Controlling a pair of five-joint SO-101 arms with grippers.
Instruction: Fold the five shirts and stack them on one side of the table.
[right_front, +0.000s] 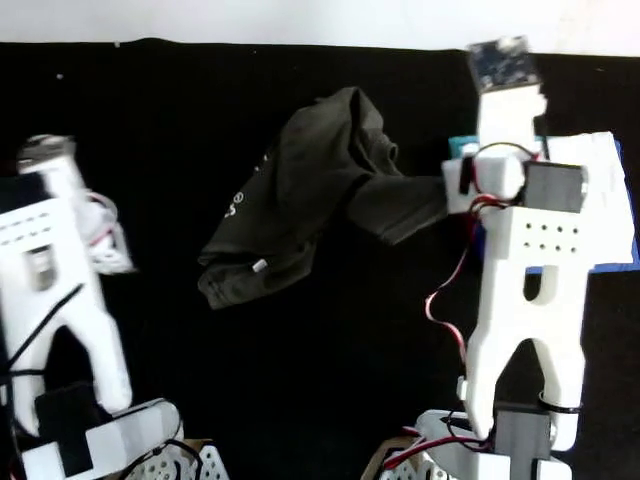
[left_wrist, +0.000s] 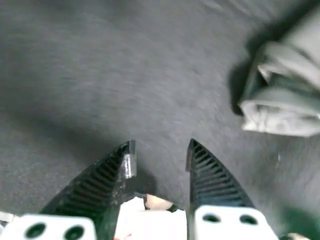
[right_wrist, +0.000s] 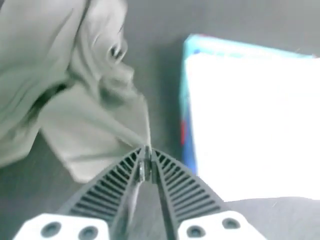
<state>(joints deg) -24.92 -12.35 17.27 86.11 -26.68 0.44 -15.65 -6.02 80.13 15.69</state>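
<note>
Your right hand (right_wrist: 146, 164) pinches the dark shirt (right_front: 305, 185) by its edge; pull it flat slowly, with your left hand (left_wrist: 159, 152) parted and ready to pin.

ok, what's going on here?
The right arm has its jaws shut on an edge of the crumpled dark shirt mid-table, beside a white and blue pile at the table's right side. The left arm sits apart, jaws open over the bare table. This shirt isn't folded yet.
</note>
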